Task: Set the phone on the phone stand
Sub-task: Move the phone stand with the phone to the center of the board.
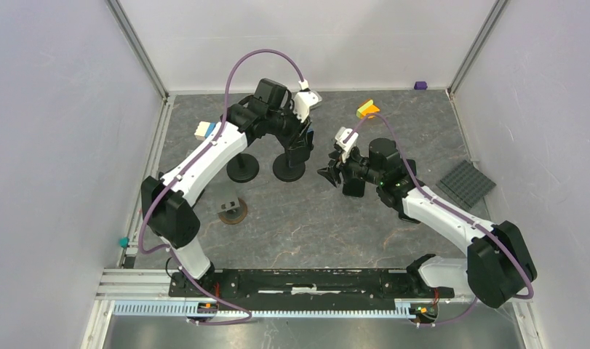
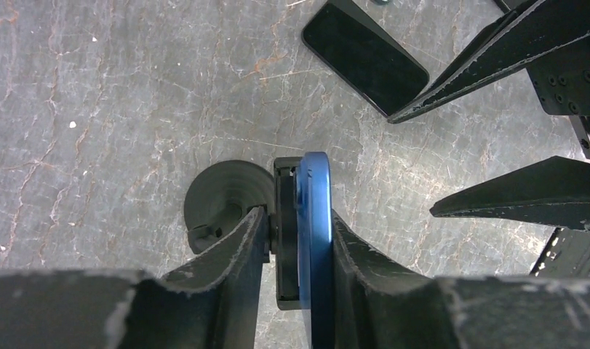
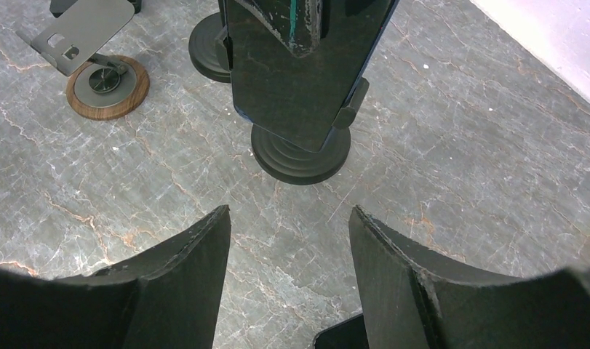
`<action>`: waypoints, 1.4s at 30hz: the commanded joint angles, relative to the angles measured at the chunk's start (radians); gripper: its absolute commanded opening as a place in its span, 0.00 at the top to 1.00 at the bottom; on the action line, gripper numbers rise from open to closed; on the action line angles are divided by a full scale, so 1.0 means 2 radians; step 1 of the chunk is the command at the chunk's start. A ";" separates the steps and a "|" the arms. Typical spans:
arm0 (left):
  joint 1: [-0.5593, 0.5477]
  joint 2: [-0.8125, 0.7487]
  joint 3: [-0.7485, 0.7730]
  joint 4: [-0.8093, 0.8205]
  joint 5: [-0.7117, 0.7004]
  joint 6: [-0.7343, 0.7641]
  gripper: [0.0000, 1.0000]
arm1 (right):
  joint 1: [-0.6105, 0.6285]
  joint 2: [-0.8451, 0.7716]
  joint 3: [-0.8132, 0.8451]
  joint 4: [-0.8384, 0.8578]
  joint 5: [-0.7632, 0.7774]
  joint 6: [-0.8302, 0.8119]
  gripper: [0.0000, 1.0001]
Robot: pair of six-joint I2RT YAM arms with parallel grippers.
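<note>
A blue-edged phone (image 2: 315,218) with a dark screen (image 3: 299,73) stands upright against the cradle of a black round-based phone stand (image 3: 300,156), at table centre (image 1: 289,169). My left gripper (image 2: 300,225) is shut on the phone and the cradle plate together, one finger on each side. My right gripper (image 3: 288,218) is open and empty, just right of the stand (image 1: 328,173), facing the phone's screen. Its fingers (image 2: 524,193) show in the left wrist view.
A second black phone (image 2: 364,54) lies flat under my right gripper (image 1: 353,187). Another black stand (image 1: 242,169) and a wood-based metal stand (image 3: 102,83) are to the left. Coloured blocks (image 1: 204,129) (image 1: 367,109) and a grey baseplate (image 1: 466,182) lie further out.
</note>
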 commanded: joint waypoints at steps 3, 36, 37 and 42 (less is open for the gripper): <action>0.000 -0.023 -0.002 0.028 0.002 0.018 0.56 | -0.005 0.001 0.014 0.021 0.000 0.004 0.34; 0.025 -0.024 -0.033 0.073 0.061 -0.061 0.66 | -0.019 -0.010 0.003 0.011 -0.013 0.002 0.35; 0.027 -0.023 -0.032 0.075 0.069 -0.062 0.71 | -0.020 -0.011 0.002 0.011 -0.015 0.003 0.35; 0.040 -0.013 -0.020 0.078 0.106 -0.053 0.89 | -0.029 -0.011 0.000 0.009 -0.024 0.008 0.35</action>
